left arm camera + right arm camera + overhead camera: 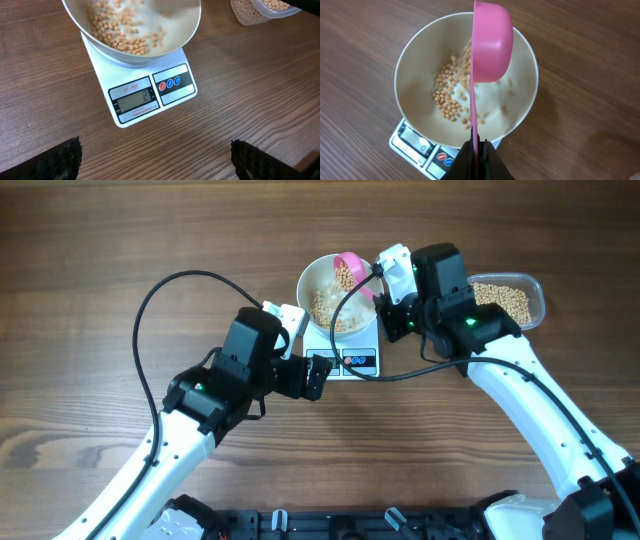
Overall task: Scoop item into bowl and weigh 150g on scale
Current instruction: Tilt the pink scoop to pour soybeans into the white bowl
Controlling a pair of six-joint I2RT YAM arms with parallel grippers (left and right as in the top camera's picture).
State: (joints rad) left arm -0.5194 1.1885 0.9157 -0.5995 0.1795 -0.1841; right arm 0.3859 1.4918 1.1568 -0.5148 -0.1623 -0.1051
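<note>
Closed on the pink plastic scoop's handle, the right fingers hold its cup tipped directly over the deep white round bowl; the left fingers stand open nearby.

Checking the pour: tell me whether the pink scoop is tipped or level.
Tipped. The pink scoop stands on edge over the bowl, beans falling from it.

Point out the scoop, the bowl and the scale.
scoop (492, 45), right wrist view, back of its pink cup.
bowl (412, 70), right wrist view, bare inner wall.
scale (134, 101), left wrist view, its grey display.
</note>
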